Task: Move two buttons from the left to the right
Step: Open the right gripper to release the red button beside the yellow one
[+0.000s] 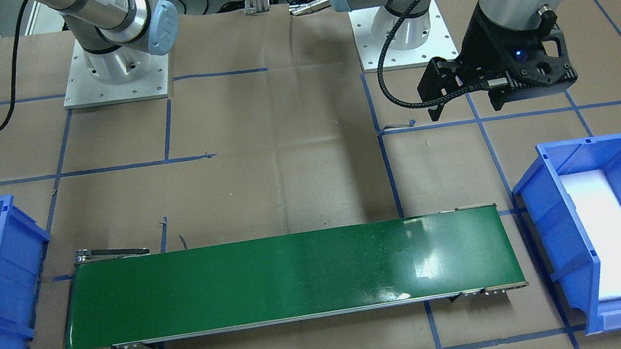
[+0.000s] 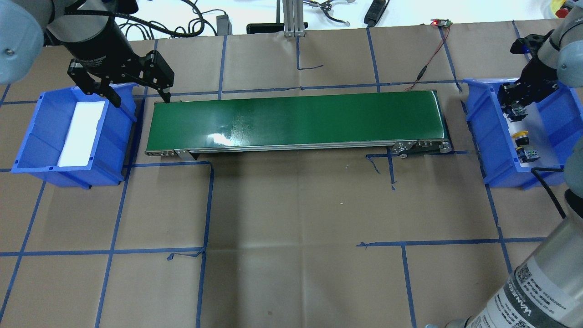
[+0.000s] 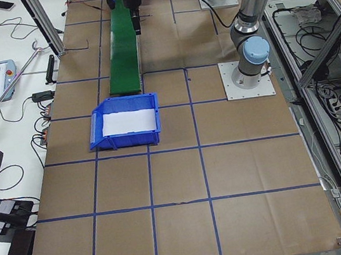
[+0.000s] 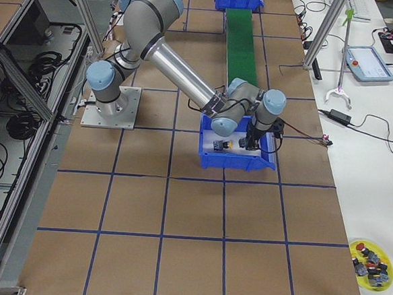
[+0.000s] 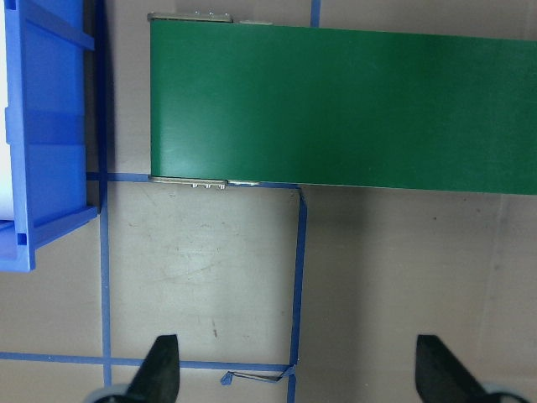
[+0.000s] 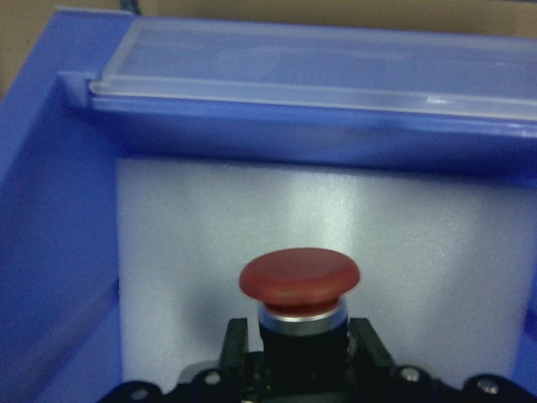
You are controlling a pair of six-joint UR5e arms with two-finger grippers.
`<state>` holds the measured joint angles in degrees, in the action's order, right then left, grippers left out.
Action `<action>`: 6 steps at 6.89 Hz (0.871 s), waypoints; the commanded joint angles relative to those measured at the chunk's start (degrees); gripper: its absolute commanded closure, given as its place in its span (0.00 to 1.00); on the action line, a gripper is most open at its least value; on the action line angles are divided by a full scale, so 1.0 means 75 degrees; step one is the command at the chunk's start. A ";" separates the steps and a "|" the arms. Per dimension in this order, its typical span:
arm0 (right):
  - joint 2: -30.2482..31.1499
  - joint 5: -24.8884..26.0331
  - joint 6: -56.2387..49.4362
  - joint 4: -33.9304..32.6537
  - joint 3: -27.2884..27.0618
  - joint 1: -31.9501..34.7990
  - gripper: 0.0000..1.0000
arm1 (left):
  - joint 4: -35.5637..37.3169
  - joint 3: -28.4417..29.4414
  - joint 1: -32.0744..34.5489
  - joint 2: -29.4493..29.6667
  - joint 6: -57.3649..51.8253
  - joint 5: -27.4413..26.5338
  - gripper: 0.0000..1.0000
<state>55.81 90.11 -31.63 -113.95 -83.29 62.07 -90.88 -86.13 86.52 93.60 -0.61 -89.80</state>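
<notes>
Crossing the paper-covered table [image 2: 296, 205]: blue tape lines [image 2: 91, 252].

table [image 2: 291, 205] | green conveyor [image 2: 296, 118] ctr | blue bin L [image 2: 38, 132] | blue bin R [image 2: 487, 141]

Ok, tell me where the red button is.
Right wrist view: the red button sits between the fingers of the right gripper, inside the blue bin on the robot's right, next to the yellow button.

- Overhead exterior: high, rear, looking forward-down over the whole table [image 2: 296, 205].
- Front-facing: opposite side, steep. Shares the green conveyor belt [image 2: 296, 118] with overhead.
- Exterior left, right: table ends, distant, lengthwise.
- Left wrist: straight down over belt end.
- Right wrist: close on red button [image 6: 299, 279] inside blue bin [image 6: 50, 210].
</notes>
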 commanded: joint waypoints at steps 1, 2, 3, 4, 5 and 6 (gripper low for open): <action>0.0071 -0.0003 0.0080 -0.0029 -0.0004 0.0009 0.01 | 0.0000 0.0000 0.0006 0.0000 0.0000 0.0009 0.00; 0.0094 0.0020 0.0092 -0.0029 -0.0004 -0.0003 0.01 | 0.0000 0.0000 0.0006 0.0000 0.0000 0.0009 0.00; 0.0292 0.0021 0.0185 0.0018 0.0008 -0.0003 0.01 | 0.0000 0.0000 -0.0005 0.0000 0.0000 0.0009 0.00; 0.0653 0.0044 0.0314 0.0099 0.0043 0.0020 0.01 | 0.0000 0.0000 -0.0005 0.0000 0.0000 0.0009 0.00; 0.1214 0.0067 0.0570 0.0112 0.0089 0.0044 0.00 | 0.0000 0.0000 -0.0005 0.0000 0.0000 0.0009 0.00; 0.1811 0.0033 0.0666 0.0147 0.0078 0.0113 0.00 | 0.0000 0.0000 0.0006 0.0000 0.0000 0.0009 0.00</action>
<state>64.37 90.47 -27.87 -113.15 -82.79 62.46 -90.88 -86.13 86.51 93.60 -0.61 -89.74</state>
